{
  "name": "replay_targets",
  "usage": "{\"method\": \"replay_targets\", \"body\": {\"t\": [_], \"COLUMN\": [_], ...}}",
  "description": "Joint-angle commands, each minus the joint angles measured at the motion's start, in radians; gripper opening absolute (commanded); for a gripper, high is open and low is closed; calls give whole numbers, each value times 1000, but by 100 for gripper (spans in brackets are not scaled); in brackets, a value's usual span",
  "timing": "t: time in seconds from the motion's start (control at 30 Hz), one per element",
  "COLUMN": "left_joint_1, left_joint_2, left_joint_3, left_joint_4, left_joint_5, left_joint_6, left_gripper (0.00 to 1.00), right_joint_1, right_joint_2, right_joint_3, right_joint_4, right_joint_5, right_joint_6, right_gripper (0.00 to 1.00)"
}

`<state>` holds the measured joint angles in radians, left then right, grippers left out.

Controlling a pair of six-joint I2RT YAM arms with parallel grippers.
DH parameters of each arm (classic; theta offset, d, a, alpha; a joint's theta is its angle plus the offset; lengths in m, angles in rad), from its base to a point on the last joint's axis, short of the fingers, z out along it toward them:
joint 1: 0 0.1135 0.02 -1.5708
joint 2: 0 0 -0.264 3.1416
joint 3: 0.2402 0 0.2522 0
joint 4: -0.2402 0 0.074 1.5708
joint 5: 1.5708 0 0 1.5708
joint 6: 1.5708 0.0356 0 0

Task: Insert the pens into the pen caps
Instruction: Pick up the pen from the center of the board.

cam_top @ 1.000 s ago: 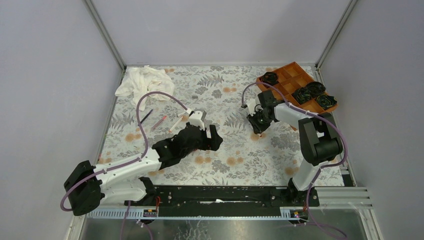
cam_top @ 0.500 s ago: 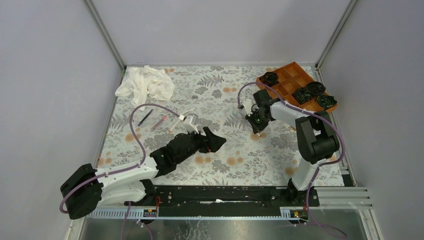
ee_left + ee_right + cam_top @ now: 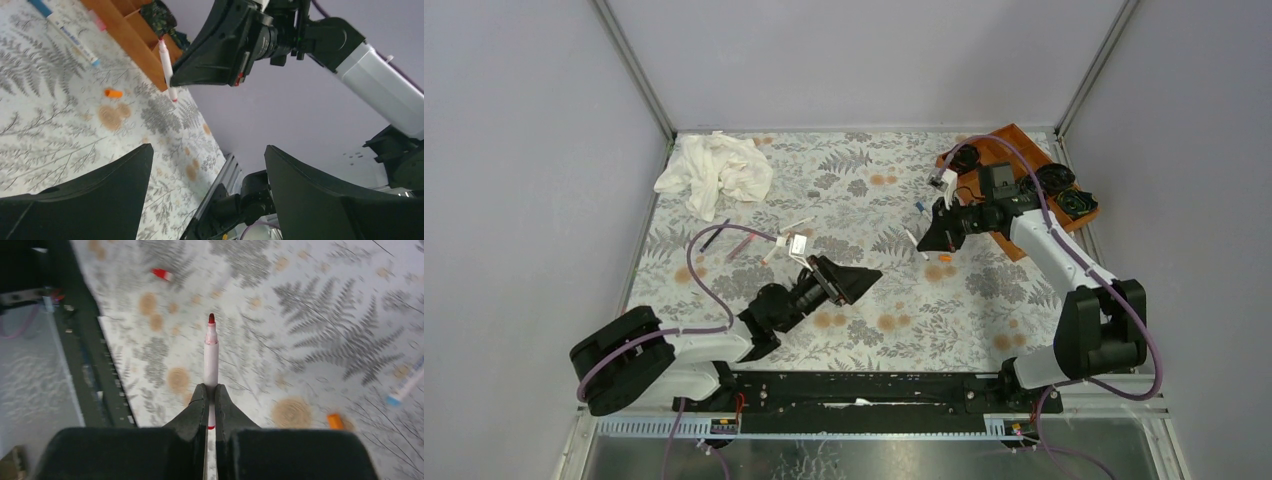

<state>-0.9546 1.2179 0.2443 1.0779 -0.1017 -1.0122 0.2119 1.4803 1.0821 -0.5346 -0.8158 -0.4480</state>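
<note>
My right gripper (image 3: 210, 388) is shut on a white pen with a red tip (image 3: 211, 352) and holds it above the mat, tip pointing away from the fingers. The left wrist view shows that same pen (image 3: 167, 67) in the right gripper (image 3: 172, 84). My left gripper (image 3: 864, 275) hangs open and empty at mid-table, facing the right arm (image 3: 206, 147). An orange cap (image 3: 944, 256) lies below the held pen, with a blue-tipped pen (image 3: 75, 37) beside it. A red cap (image 3: 161, 274) lies nearer the front rail. More pens (image 3: 742, 245) lie at the left.
A wooden tray (image 3: 1014, 140) holding black rosettes sits at the back right. A crumpled white cloth (image 3: 714, 170) lies at the back left. The blue-tipped pen (image 3: 920, 207) rests near the tray. The black rail (image 3: 874, 385) runs along the front edge.
My right gripper closed on the red-tipped pen and lifted it off the mat, the arm swinging up and back. My left gripper rose and turned toward the right arm.
</note>
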Motion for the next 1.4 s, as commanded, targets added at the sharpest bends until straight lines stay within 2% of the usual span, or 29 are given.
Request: {"method": "replay_targets", "body": {"t": [0.0, 0.17, 0.3, 0.73, 0.87, 0.97, 1.07, 1.13, 1.17, 1.23, 1.3, 1.37], "left_joint_1": [4, 3, 2, 2, 3, 3, 2, 3, 3, 2, -5, -17], "left_joint_2": [70, 148, 207, 301, 313, 316, 312, 306, 304, 298, 297, 300], "left_joint_3": [44, 154, 189, 300, 318, 319, 322, 321, 317, 304, 284, 277], "left_joint_4": [254, 213, 243, 222, 214, 211, 201, 200, 204, 229, 279, 317], "left_joint_5": [-32, -69, -115, -56, -33, -31, -30, -30, -35, -56, -96, -132], "left_joint_6": [40, 65, 57, 67, 69, 71, 81, 87, 86, 82, 78, 85], "left_gripper": [90, 91, 86, 62, 45, 20, 1, 0, 0, 0, 0, 0], "right_joint_1": [-17, -19, -19, -17, -17, -17, -17, -17, -17, -17, -16, -9], "right_joint_2": [-58, -76, -88, -91, -87, -89, -92, -96, -98, -107, -121, -138], "right_joint_3": [-26, -35, -46, -65, -66, -69, -74, -78, -81, -95, -118, -145], "right_joint_4": [4, 13, 32, 76, 77, 85, 96, 108, 116, 150, 206, 284], "right_joint_5": [-371, -545, -614, -662, -664, -665, -663, -665, -667, -672, -683, -683], "right_joint_6": [59, 79, 96, 141, 143, 149, 157, 167, 178, 209, 257, 329], "right_gripper": [0, 0, 0, 0, 0, 0, 0, 0, 2, 20, 34, 41]}}
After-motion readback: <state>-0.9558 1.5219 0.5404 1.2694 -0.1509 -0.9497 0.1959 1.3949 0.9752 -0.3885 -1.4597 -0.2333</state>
